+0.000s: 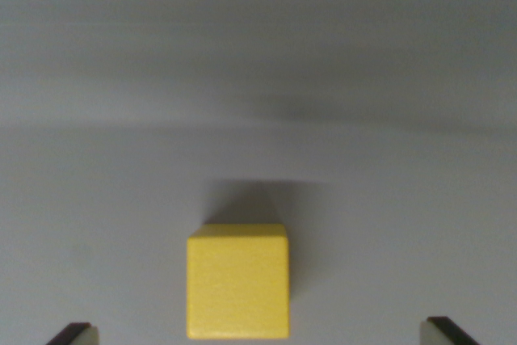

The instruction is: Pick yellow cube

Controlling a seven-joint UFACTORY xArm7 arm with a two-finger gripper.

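A yellow cube (237, 282) rests on a pale grey surface in the lower middle of the wrist view, its shadow falling behind it. My gripper (257, 334) is open, and only its two dark fingertips (74, 334) show at the bottom corners. The cube sits between them, a little nearer the wrist view's left fingertip, touching neither. Wide gaps remain on both sides of the cube.
The grey surface (258, 78) runs on beyond the cube, with a faint curved edge or shadow line across the middle of the view. No other objects show.
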